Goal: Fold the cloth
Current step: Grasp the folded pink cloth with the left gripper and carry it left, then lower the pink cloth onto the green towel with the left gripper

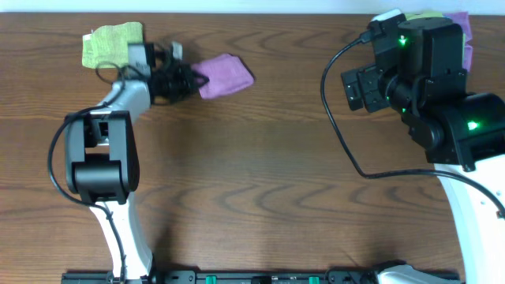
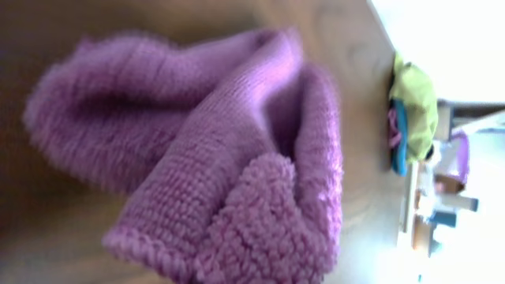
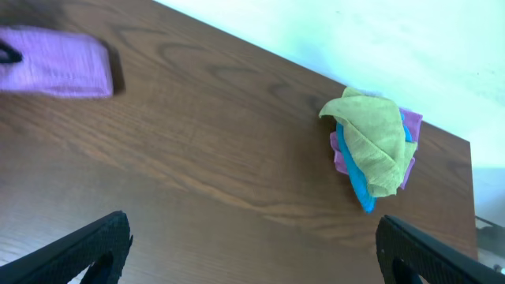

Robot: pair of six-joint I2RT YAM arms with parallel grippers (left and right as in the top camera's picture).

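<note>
Wood table (image 1: 260, 181) w/ lilac cloth (image 1: 225, 76), fuzzy, in loose bundle.

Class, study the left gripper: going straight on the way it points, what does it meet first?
The cloth: the left gripper points at its near edge, and it fills the left wrist view. They may already touch; depth is unclear.

I read the cloth (image 2: 221, 158) as soft, fuzzy looped pile; the table (image 1: 260, 158) is smooth, low-sheen wood.
</note>
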